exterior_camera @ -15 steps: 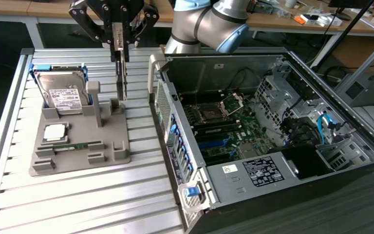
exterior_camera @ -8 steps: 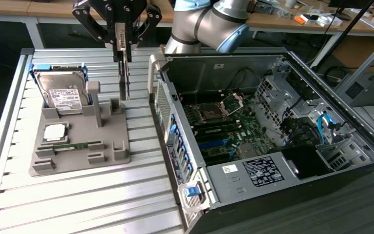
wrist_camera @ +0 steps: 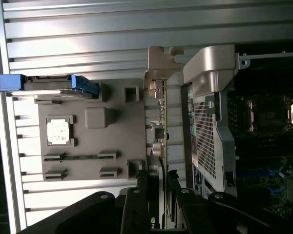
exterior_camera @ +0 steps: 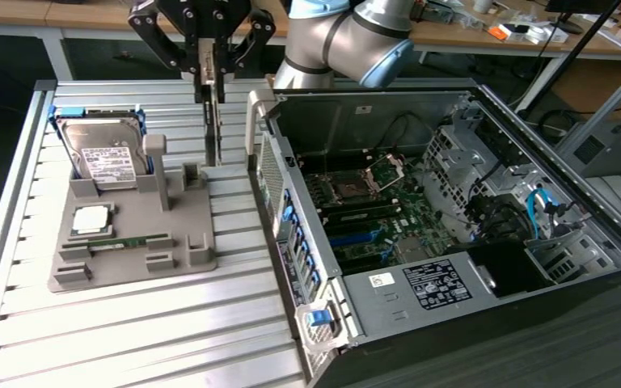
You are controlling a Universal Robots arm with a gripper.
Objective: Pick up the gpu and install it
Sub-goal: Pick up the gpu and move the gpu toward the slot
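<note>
Black end effector point(exterior_camera: 213, 69) clamped the thin, dark gpu card point(exterior_camera: 214, 121).
Jaws part-closed on its top edge; the card hung straight below, long axis vertical, just to the exterior view's left of the open metal computer case point(exterior_camera: 451, 202).

The gpu point(exterior_camera: 214, 121) hangs in a narrow gap between the holder's post point(exterior_camera: 156, 158) and the case wall point(exterior_camera: 271, 174).

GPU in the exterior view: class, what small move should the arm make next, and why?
Probably a short lift straight up. The claw is shut on the GPU, which hangs upright with its lower edge close to the grey holder, and the wall of the computer case stands beside it.
</note>
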